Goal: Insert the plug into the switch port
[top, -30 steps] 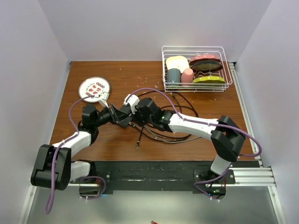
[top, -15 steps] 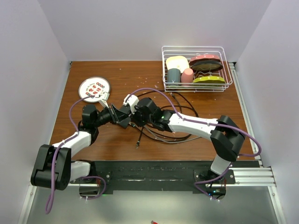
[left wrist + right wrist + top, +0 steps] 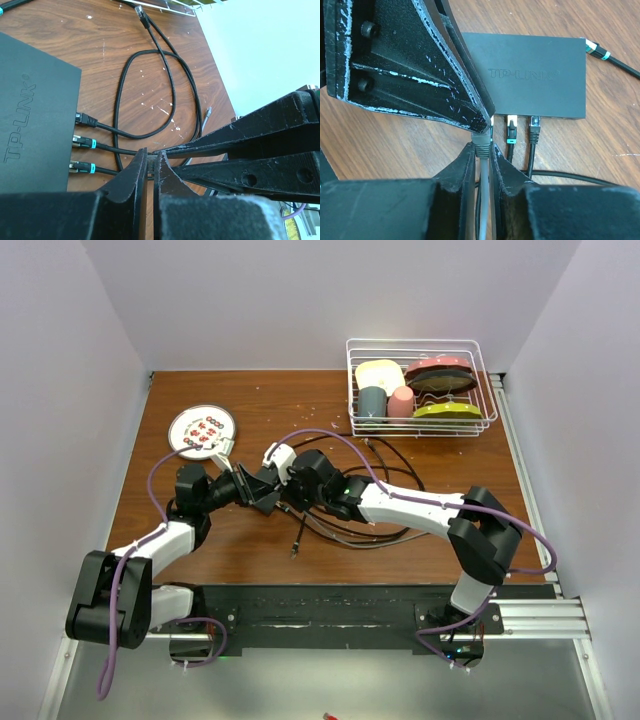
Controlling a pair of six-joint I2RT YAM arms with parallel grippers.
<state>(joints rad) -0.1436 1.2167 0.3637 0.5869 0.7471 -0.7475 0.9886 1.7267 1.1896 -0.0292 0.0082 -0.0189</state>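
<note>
The black TP-LINK switch (image 3: 530,75) lies flat on the wooden table; it also shows in the left wrist view (image 3: 30,100) and is mostly covered by both grippers in the top view (image 3: 264,498). My right gripper (image 3: 482,150) is shut on the grey plug (image 3: 481,141) by its ribbed boot, in the air above the table. My left gripper (image 3: 150,159) is shut on the same plug (image 3: 149,166). Its finger (image 3: 420,65) hides the plug's front end. In the top view the left gripper (image 3: 256,490) and the right gripper (image 3: 275,483) meet over the switch.
Three black cables (image 3: 511,131) are plugged in along the port edge, and another (image 3: 595,50) is at the switch's far side. Loose black cable loops (image 3: 350,530) lie to the right. A round white plate (image 3: 203,431) and a wire dish basket (image 3: 420,341) stand behind.
The right arm has shifted very slightly left toward the switch. Both grippers stay closed above the switch's port edge.
</note>
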